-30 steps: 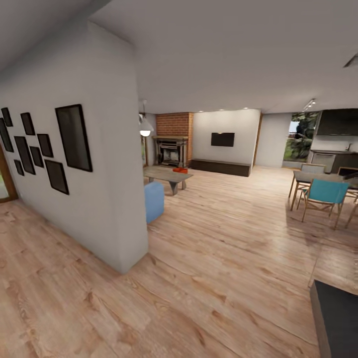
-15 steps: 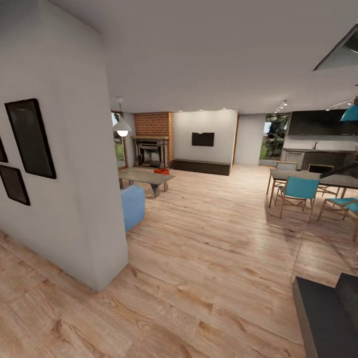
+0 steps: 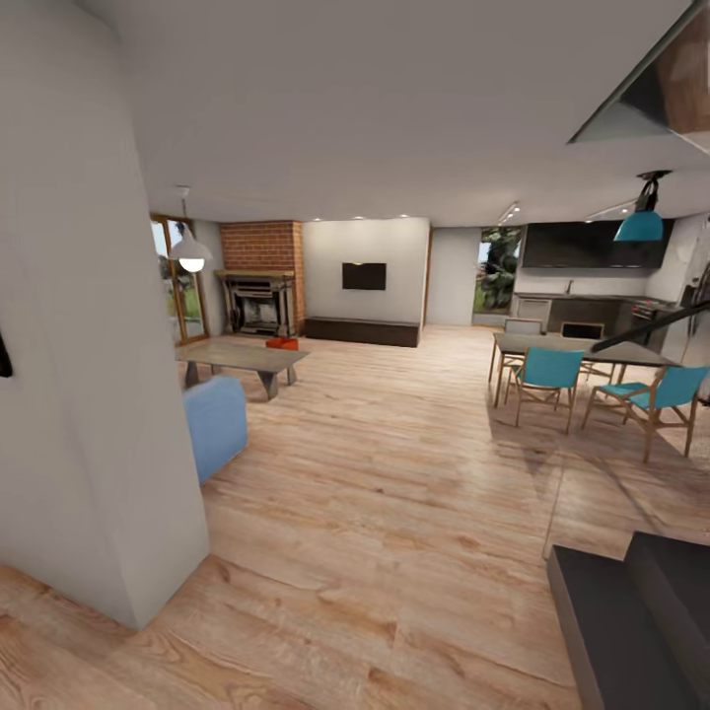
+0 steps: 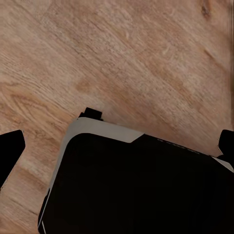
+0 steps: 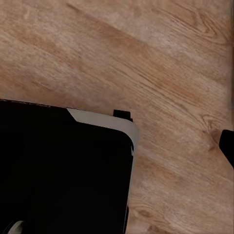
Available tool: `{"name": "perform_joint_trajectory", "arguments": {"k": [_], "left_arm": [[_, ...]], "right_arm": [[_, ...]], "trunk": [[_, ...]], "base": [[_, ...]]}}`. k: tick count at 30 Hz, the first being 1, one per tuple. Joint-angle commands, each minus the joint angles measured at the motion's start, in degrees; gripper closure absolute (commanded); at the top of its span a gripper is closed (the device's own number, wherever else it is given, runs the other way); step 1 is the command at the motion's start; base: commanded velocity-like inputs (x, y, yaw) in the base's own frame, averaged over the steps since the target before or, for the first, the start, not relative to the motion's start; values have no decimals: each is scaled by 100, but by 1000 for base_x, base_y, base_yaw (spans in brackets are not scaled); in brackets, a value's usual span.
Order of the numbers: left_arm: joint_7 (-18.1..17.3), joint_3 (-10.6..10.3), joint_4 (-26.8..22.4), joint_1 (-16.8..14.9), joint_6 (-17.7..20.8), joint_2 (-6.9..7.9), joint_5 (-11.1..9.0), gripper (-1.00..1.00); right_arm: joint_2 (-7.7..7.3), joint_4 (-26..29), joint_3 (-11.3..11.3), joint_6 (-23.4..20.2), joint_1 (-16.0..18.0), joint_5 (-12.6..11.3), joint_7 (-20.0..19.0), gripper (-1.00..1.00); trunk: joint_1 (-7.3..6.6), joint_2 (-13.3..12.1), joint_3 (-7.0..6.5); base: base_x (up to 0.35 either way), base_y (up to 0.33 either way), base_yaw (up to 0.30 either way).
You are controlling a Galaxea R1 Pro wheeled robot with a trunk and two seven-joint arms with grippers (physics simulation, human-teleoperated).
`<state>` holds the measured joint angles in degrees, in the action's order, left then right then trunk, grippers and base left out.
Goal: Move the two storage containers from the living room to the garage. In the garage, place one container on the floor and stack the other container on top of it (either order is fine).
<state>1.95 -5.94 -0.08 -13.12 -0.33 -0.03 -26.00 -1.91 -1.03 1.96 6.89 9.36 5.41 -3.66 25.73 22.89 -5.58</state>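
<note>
Far across the living room, a small orange-red storage container [image 3: 282, 343] stands on the floor behind a low grey coffee table [image 3: 237, 355], in front of the red-brick fireplace [image 3: 258, 291]. It is too small to tell whether it is one bin or two. In the left wrist view, my left gripper [image 4: 118, 146] is open over the wood-plank floor, one dark fingertip at each side edge, above my dark base [image 4: 136, 190]. In the right wrist view, my right gripper [image 5: 117, 146] shows one fingertip [image 5: 227, 146] far out at the edge, with nothing held.
A white wall corner [image 3: 99, 394] stands close on the left, with a blue sofa end [image 3: 215, 424] behind it. A dining table with teal chairs [image 3: 547, 373] is at the right. A dark low block [image 3: 631, 611] sits at the lower right. Wood floor [image 3: 394, 473] stretches ahead.
The camera has turned right and moved forward: the wall with the black frames has slid off to the left, and the teal lamp has come fully into view.
</note>
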Motion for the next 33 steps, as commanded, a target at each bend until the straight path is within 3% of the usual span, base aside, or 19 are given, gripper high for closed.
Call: {"name": "perform_joint_trajectory", "arguments": {"k": [1, 15, 33], "left_arm": [[16, -48, -1, -1, -5, -2, -45, -100], [16, -48, -1, 2, -4, 6, -45, -100], [16, -48, -1, 2, -5, 11, -45, -100]], "right_arm": [[-2, -11, 14, 23, 5, 48, -3, -100], [1, -11, 14, 32, 5, 51, -3, -100], [5, -11, 32, 45, 5, 74, -3, -100]], "trunk": [[5, 3, 2], [5, 3, 2], [5, 3, 2]], "base": [[323, 0, -247], [323, 0, -234], [323, 0, -15]]}}
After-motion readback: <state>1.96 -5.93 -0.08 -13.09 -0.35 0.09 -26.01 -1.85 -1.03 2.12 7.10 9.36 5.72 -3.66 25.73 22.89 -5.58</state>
